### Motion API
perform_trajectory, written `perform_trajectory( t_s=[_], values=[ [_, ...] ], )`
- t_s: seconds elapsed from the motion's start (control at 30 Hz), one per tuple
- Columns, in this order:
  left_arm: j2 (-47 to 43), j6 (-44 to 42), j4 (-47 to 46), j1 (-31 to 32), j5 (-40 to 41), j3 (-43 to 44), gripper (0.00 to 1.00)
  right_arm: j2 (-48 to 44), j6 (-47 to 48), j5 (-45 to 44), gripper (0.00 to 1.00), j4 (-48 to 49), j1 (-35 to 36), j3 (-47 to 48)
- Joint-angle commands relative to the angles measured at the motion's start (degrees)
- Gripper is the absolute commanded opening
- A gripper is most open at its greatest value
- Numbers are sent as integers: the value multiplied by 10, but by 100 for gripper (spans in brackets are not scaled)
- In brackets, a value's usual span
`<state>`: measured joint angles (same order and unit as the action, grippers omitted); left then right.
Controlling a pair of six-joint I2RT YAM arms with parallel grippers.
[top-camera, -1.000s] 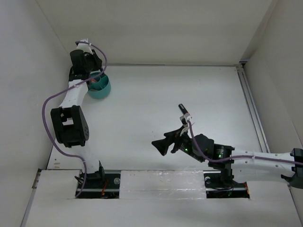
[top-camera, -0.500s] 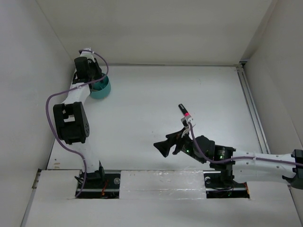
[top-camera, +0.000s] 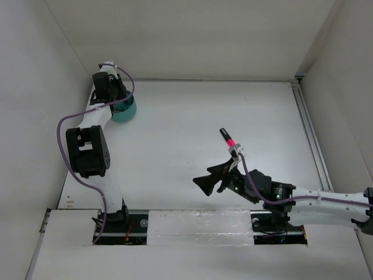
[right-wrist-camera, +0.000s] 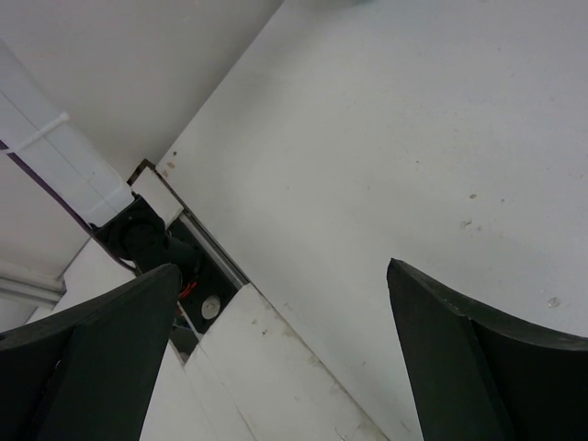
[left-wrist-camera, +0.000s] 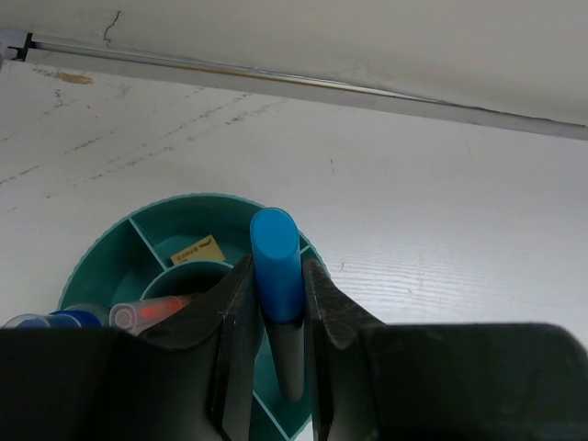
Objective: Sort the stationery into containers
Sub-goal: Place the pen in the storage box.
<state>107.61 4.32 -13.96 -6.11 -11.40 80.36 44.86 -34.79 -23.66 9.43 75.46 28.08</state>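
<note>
At the far left, the left gripper (left-wrist-camera: 276,299) is clamped on a blue-ended marker (left-wrist-camera: 275,250), its blue end apparently over an outer compartment of the teal tub (left-wrist-camera: 161,225). It should lower the marker inside the dividers before letting go. Right of centre, a pink-ended marker (top-camera: 227,137) lies on the table (top-camera: 175,128). Just nearer, the right gripper (top-camera: 207,177) hangs with fingers wide apart, holding nothing.

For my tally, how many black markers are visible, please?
2: the blue-ended marker in the left hand over the tub; the pink-ended marker on the table. Others may be hidden.
</note>
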Motion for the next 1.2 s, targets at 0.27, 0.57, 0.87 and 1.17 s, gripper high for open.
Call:
perform_trajectory(
  t_s=[0.27, 0.57, 0.87, 1.17],
  values=[
    [-11, -13, -27, -1, -40, -9, 12, -13, -4, -9, 100, 16, 4, -7],
    [-11, -19, -27, -1, -35, -9, 25, -30, -4, -9, 100, 10, 4, -7],
    [-21, -19, -27, 6, -17, -20, 35, -24, -4, -9, 100, 10, 4, -7],
    [-135, 43, -17, 6, -24, 22, 100, 21, -62, -151, 100, -64, 4, 35]
  ],
)
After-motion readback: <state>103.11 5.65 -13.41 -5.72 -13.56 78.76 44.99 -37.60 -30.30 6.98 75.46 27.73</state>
